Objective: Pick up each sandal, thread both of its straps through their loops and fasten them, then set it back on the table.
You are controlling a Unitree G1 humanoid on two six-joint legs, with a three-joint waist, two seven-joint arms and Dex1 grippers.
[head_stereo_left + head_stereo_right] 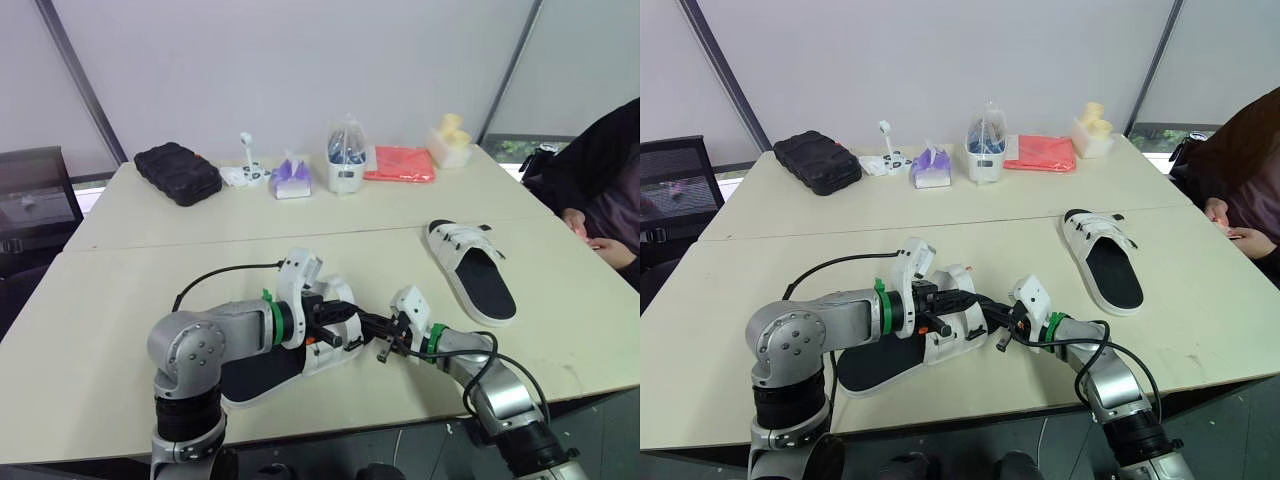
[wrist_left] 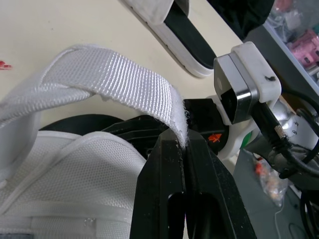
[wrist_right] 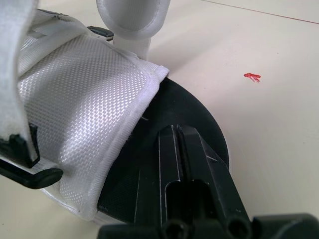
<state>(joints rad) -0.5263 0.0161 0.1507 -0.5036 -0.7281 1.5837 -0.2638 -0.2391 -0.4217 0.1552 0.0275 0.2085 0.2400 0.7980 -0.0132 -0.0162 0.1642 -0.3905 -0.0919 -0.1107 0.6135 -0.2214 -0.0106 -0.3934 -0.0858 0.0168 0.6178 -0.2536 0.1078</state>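
Bright, even, diffuse light covers the cream bench [image 1: 120, 290]. Soft, faint shadows lie under the near white mesh sandal [image 3: 84, 109] and its white woven strap [image 2: 124, 74]; the mesh glints mildly.

Hidden bits
My left arm [image 1: 215, 335] covered much of the near sandal [image 1: 255, 378]; the edge cropped the person [image 1: 600, 170].

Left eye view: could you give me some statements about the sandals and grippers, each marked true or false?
1. The left gripper pinches a white woven strap of the near white sandal with a black footbed. True.
2. The right gripper holds the second white sandal. False: that sandal lies on the cream table, apart from both grippers.
3. A coral folded cloth lies near the table's far edge. True.
4. The black textured case sits beside the second sandal. False: it is near the far left corner.
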